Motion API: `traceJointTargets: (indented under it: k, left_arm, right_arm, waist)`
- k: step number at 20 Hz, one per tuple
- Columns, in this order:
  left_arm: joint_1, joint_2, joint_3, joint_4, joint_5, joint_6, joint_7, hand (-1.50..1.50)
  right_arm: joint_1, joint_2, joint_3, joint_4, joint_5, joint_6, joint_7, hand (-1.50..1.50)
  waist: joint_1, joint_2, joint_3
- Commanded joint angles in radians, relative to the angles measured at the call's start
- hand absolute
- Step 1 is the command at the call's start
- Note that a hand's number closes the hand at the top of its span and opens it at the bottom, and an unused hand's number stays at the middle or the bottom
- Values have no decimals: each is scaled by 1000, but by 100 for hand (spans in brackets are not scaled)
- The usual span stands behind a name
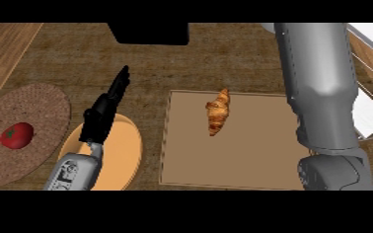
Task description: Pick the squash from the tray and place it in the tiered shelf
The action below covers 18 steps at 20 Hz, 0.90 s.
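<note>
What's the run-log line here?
left robot hand open by plate | right robot hand out of view | tray holds croissant | squash unseen

L hand [108, 109] shows at lower left, fingers straight, pointing up and a bit right, edge-on; grey forearm below it. R forearm [320, 98] runs up the right side to the top; R hand isn't visible.

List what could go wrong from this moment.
1. The right forearm stretches over the tray's right edge, its hand out of view, so nothing confirms a squash is held or reaches the shelf.
2. Drawing that arm back could sweep the croissant on the tray.
3. The left hand hovers over the orange plate, with a tomato nearby.
</note>
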Motion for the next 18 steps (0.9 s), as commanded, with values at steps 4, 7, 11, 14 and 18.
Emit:
traceJointTargets:
  k: [4,7,11,14,18]
  left_arm:
    - [9,4,12,-18,1,0,7,0]
    - [8,26,24,-13,15,-30,-1,0]
    - [14,10,2,-46,-4,-18,28,0]
    - [9,46,59,52,32,-66,-71,0]
    - [20,43,54,-34,19,-42,14,0]
  right_arm:
    - [-68,3,-40,7,139,81,239,150]
    - [-77,-82,-100,13,126,79,152,150]
    - [-75,-81,-117,31,137,62,117,150]
    - [-87,-107,-118,70,191,117,96,150]
    - [-40,-178,-152,93,160,56,17,150]
  waist:
    - [-4,-4,0]
    - [-10,-3,1]
    - [-11,-3,2]
    - [-15,1,0]
    - [-15,-3,2]
